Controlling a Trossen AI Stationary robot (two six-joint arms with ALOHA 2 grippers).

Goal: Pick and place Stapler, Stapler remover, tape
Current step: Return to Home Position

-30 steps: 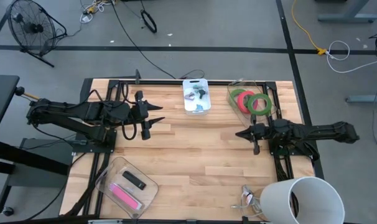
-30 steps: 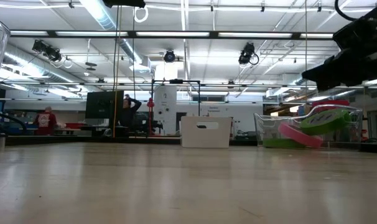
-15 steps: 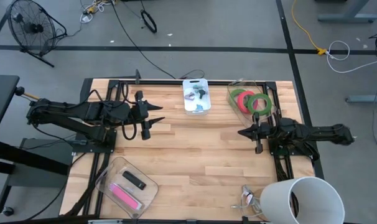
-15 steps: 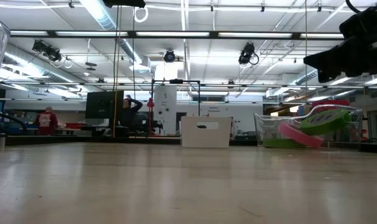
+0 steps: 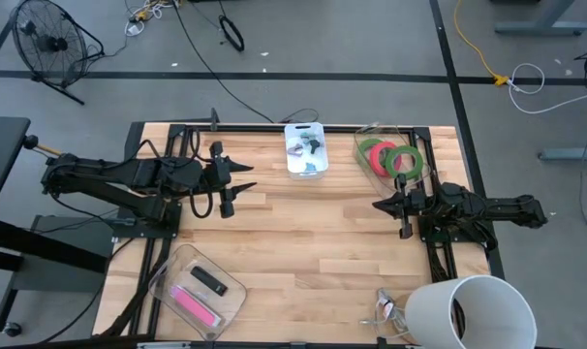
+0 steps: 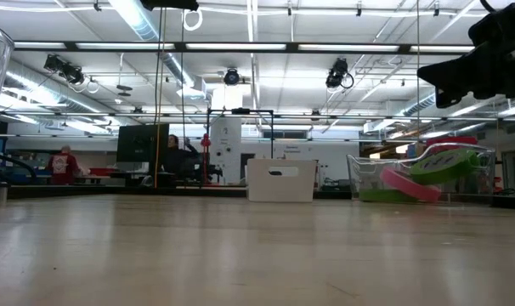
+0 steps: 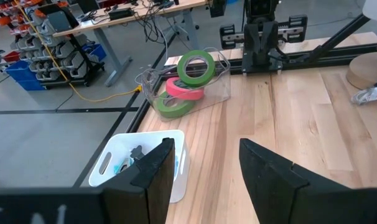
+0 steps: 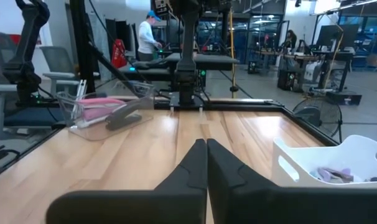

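Tape (image 5: 391, 158): two green rolls and one red, piled in the clear bin (image 7: 216, 90) just beyond the right jaws, toward the far edge.
Staple remover (image 5: 316, 145): black, in the white bin (image 5: 306, 168), ahead of the left jaws and off toward the far edge.
Black stapler (image 5: 208, 282): beside a pink stapler (image 5: 195, 304) in the second clear bin (image 5: 168, 276), on the near side of the left jaws.
Left gripper (image 5: 237, 179): above the surface (image 5: 313, 242), jaws partly open, holding nothing.
Right gripper (image 5: 390, 206): jaws clenched, tips pressed together, nothing between them, well apart from the left jaws.
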